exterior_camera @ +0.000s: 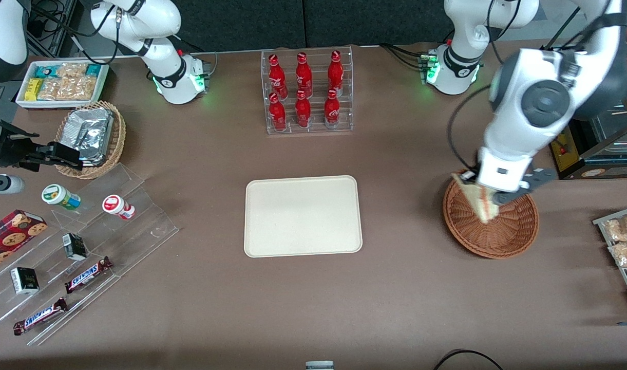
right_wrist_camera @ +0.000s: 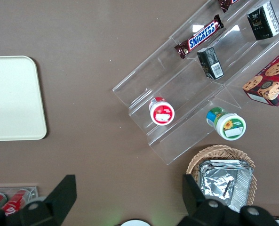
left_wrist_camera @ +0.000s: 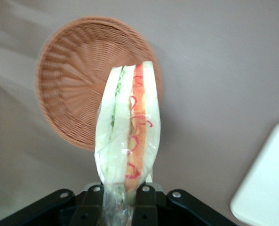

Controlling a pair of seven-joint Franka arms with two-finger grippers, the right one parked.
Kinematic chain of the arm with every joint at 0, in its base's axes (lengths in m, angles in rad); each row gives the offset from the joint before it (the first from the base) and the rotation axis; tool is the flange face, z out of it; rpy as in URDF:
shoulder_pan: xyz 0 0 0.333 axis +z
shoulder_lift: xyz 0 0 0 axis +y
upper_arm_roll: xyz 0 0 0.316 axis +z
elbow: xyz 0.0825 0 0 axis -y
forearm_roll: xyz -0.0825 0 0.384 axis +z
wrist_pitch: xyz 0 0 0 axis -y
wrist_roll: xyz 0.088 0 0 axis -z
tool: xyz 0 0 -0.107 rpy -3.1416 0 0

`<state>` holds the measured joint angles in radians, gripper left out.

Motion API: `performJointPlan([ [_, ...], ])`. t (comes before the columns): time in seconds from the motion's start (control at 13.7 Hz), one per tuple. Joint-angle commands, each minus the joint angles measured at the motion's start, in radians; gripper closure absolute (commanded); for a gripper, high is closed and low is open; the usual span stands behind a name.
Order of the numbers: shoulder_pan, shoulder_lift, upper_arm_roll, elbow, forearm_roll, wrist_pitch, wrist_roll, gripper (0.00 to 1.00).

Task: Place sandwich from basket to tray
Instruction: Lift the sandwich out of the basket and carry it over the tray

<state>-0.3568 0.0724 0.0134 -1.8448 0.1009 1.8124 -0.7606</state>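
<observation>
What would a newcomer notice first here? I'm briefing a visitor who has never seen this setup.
The gripper, its jaws shut on a wrapped sandwich, holding it above the reddish-brown basket at the working arm's end of the table. Next, the bare cream tray at mid-table, nearer the front camera than the rack of red bottles.

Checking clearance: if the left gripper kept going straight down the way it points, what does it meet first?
Probably the basket: the left gripper, shut on the sandwich, points down over its rim, so the sandwich tip would touch wicker first. Depth is unclear.
</observation>
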Motion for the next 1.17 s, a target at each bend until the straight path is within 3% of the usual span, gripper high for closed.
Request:
performJointPlan([
  [0.0,-0.131,0.047,0.01,0.09,-0.042,-0.024,-0.026,0.8],
  [0.22,-0.224,0.139,0.01,0.209,-0.113,-0.005,-0.04,0.81],
  [0.51,-0.353,0.283,0.01,0.334,-0.112,0.039,-0.104,0.82],
  [1.09,-0.488,0.513,0.011,0.355,-0.089,0.277,-0.171,0.82],
])
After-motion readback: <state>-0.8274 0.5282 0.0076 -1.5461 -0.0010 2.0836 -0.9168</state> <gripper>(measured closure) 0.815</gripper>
